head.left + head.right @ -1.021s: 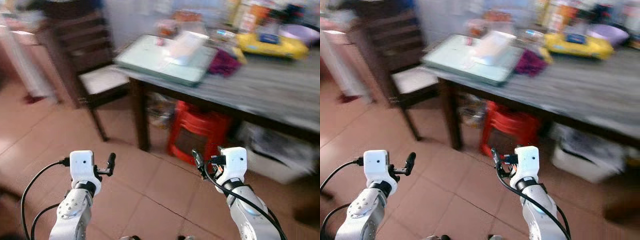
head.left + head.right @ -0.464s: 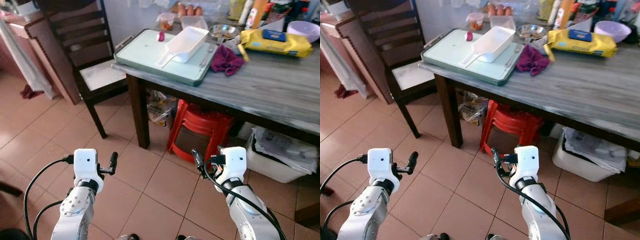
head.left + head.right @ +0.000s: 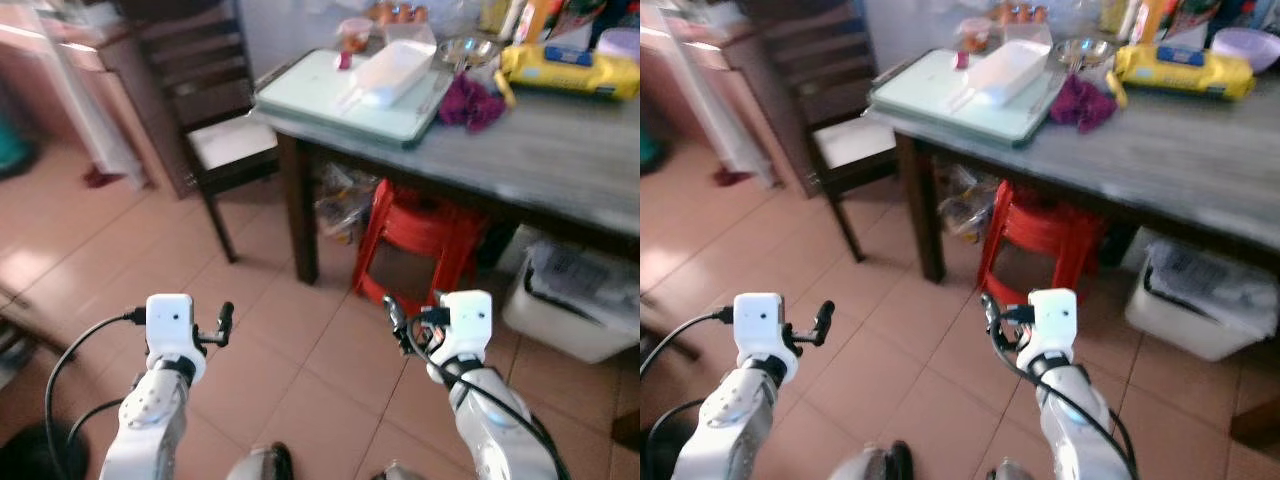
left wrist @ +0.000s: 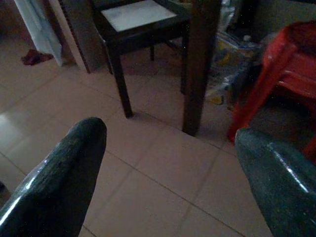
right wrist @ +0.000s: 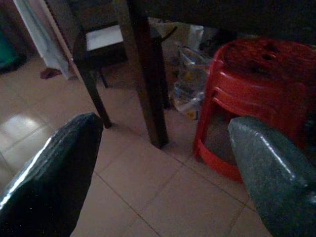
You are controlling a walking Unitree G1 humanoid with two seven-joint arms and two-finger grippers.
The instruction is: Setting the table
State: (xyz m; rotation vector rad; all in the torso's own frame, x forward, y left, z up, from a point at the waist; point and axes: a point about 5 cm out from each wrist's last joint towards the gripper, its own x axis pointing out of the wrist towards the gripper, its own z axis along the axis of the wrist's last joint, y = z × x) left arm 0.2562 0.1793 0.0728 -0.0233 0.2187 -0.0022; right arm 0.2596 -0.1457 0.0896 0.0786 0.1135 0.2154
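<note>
- Both my grippers empty, held high, above table-top height, well short of the table. Left gripper [image 4: 163, 163]: fingers spread wide, nothing betw them. Right gripper [image 5: 163, 163]: same, spread wide, nothing held.
- Task stuff is up on the table [image 3: 560, 160], ahead of and below my fingertips, well apart from both.
- White plastic scoop-box [image 3: 390, 72] lies on the pale green tray [image 3: 320, 95], ahead and betw my two grippers. Prob light, stiff, a bit slick; I'd pinch its rim or the handle end, not the flat wall.
- Tray: wide, flat, rigid, corner overhangs the table edge. Likely needs 2 grippers at opposite rims; 1-sided lift would tip it.
- Magenta cloth [image 3: 470, 100] just beyond the tray, more toward my right fingers. Soft, limp, no slip risk; grab anywhere at a bunched fold.
- Small metal bowl [image 3: 462, 48] behind the cloth: hard, smooth, could slide; take at the rim.
- Yellow pack [image 3: 570, 72] farther to the right-finger side: soft bag, squashy, prob light.
- Tabletop: grey, wood-grain, looks flat.
- Room: red plastic stool [image 5: 256, 98] under the table, straight ahead of my right fingers; dark table leg [image 4: 200, 64] ahead of the left ones; dark wooden chair [image 3: 215, 120] off beyond left fingers; white bin [image 3: 575, 300] under the table; tiled floor [image 3: 300, 370], glossy.
- Head views a bit blurred.
</note>
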